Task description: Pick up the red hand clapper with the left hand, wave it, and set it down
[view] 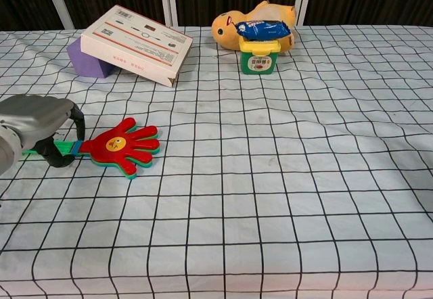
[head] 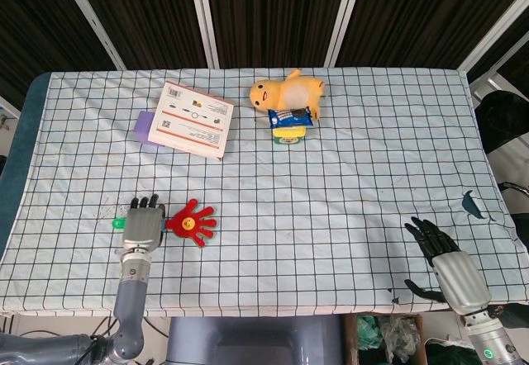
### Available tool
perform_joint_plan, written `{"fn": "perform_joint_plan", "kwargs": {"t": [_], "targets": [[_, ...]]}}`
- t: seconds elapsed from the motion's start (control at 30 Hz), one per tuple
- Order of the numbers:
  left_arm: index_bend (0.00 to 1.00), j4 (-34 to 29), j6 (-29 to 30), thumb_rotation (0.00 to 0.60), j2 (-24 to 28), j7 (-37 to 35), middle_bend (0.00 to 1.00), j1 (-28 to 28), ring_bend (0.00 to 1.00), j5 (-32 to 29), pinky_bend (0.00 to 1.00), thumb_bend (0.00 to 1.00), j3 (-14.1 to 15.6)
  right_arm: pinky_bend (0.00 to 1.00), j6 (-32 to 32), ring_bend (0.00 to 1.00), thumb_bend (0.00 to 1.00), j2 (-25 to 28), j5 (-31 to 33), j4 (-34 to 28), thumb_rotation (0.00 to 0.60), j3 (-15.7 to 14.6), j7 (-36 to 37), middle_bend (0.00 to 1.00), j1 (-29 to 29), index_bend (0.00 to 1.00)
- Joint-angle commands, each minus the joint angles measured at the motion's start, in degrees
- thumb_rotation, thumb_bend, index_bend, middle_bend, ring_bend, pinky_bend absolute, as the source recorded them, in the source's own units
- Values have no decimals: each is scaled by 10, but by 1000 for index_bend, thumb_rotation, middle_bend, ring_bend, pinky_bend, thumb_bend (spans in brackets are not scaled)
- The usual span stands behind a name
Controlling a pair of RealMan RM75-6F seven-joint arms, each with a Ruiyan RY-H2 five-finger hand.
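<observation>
Left hand (view: 37,126) fingers starting to close around green handle of red hand clapper (view: 122,145), lying flat on tablecloth (view: 284,177).

Checked tablecloth over a table, dark slatted wall behind.
The white, black-gridded cloth (head: 347,183) lies wrinkled; pale diagonal beams (head: 205,14) cross the dark wall panels (head: 273,10).

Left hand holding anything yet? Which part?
Not yet; left hand is starting to close around the clapper at its green handle; clapper lies on the table. Right hand holds nothing.
</observation>
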Motion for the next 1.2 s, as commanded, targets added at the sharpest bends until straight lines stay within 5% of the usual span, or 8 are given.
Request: {"fn": "perform_joint_plan", "kwargs": {"t": [0.03,0.4,0.67,1.2], "targets": [[440,3,0,600,-3,-2,152,-2,157,0,166,389,2,145,-1,0,162,0,0,0,600,0,0,0,0,0],[539,10,11,600,-8,-33,297,-3,184,25,260,439,9,146,-1,0,162,1,0,-1,600,1,3,0,0,0],[558,32,35,600,-8,-145,503,12,352,141,394,472,25,145,-1,0,163,0,1,-1,600,2,2,0,-1,0],[650,55,47,600,-9,-276,669,27,573,259,664,497,32,146,-3,0,163,1,3,-1,600,3,-1,0,-1,0]]}}
